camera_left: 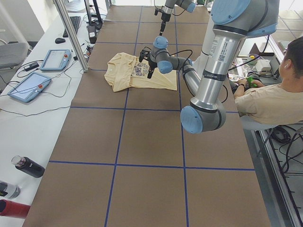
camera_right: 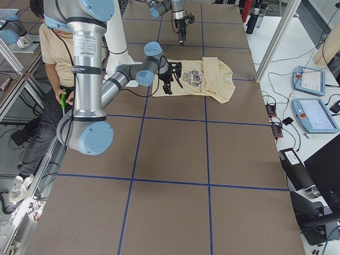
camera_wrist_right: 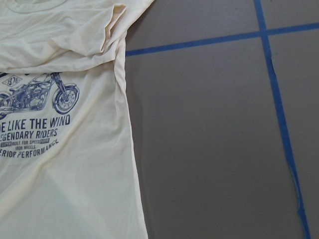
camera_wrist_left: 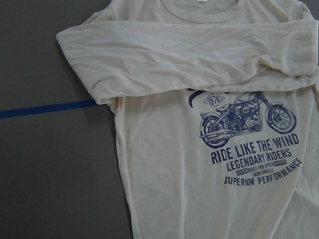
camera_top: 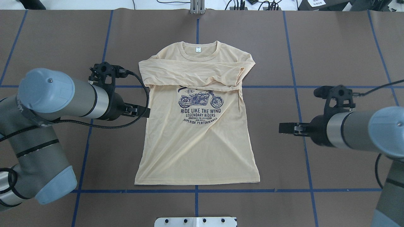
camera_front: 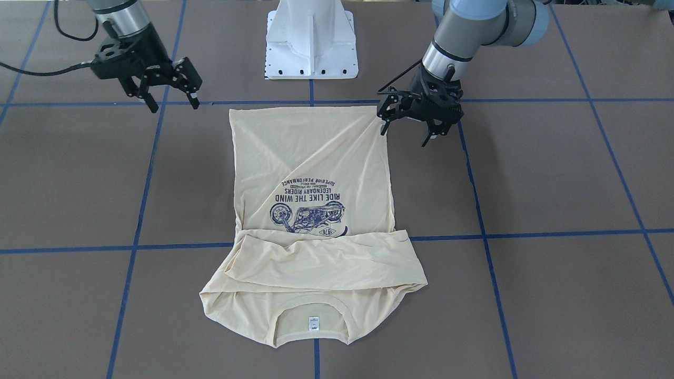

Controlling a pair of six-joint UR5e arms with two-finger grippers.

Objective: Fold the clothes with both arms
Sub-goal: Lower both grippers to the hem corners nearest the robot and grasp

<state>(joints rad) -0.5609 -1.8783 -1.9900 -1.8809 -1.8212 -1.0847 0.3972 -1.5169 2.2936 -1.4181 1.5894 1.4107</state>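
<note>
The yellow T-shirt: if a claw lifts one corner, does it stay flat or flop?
Probably flops and weighs little: the T-shirt looks thin, its crossed sleeves lie wrinkled. Pushed, it would likely bunch like those folds.

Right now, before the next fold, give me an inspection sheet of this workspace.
Surface: brown table with a grid of blue tape lines.
Job's things: cream shirt lying flat, print up, both sleeves folded across the chest.
Clutter: nothing seen.
Grippers: left gripper by the shirt's side edge, fingers open, holding nothing; right gripper apart from the shirt, fingers open, holding nothing.
Cables: black cable looped beside the left wrist; another runs along the right arm.
Surroundings: white base, seated person, tablets and bottles on a side bench.
</note>
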